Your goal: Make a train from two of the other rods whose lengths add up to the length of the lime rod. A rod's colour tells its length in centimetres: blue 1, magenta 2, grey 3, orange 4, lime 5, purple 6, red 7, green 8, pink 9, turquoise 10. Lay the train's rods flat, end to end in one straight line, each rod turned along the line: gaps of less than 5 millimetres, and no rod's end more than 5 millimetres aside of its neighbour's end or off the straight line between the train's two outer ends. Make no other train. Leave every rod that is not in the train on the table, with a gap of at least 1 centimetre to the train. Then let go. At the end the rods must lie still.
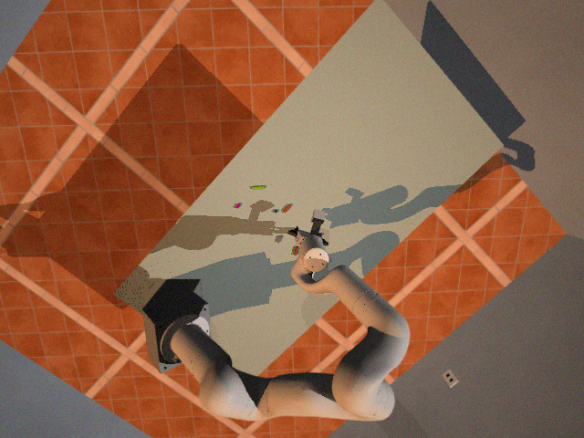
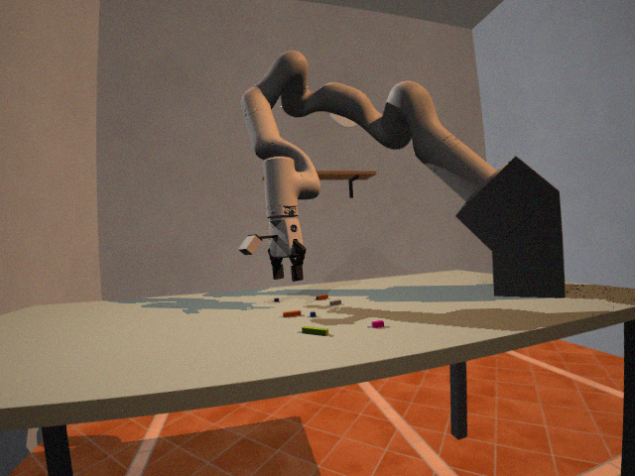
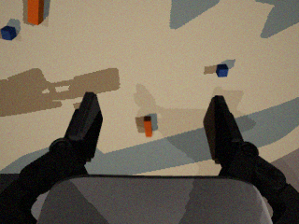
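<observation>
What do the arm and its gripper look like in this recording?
The arm is smooth, rounded and pale beige-white, with dark bands at some joints and a dark angular base housing. The gripper has a grey body, black fingers and a small boxy side attachment.

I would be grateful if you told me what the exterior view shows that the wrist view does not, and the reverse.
Only the exterior view shows the lime rod, the magenta rod, the grey rod, the whole arm and its dark base, with the gripper hanging above the table.

Only the wrist view shows an orange rod lying midway below the two open, empty fingers.

Both show two orange rods, the other being, and two blue rods, all lying apart.
</observation>
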Tool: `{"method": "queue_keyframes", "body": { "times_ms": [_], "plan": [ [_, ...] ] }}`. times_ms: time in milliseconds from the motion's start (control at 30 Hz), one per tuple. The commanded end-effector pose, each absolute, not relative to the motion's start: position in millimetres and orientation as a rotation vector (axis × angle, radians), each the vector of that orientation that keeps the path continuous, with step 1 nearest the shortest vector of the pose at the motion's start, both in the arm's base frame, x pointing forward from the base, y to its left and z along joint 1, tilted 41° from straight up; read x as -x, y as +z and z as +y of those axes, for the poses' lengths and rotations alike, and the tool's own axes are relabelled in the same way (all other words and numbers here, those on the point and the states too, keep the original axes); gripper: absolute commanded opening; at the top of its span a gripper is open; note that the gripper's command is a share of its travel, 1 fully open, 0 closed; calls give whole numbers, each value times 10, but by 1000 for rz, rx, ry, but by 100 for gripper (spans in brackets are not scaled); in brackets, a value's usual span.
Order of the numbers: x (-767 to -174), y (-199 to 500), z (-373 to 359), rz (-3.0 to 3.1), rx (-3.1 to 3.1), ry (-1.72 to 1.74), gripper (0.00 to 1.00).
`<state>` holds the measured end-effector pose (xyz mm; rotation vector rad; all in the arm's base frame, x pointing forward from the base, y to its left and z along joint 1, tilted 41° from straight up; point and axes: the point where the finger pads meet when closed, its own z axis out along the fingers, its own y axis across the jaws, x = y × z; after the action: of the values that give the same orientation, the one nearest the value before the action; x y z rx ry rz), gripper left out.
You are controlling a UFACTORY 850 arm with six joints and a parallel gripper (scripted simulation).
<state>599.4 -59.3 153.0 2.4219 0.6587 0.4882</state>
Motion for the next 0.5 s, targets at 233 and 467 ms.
{"method": "queue_keyframes", "body": {
  "times_ms": [233,467],
  "plan": [
    [-6022,1628,-708,215,-2542,663,100],
    [-6025,1644,-728,138,-2558,686,100]
  ]
}}
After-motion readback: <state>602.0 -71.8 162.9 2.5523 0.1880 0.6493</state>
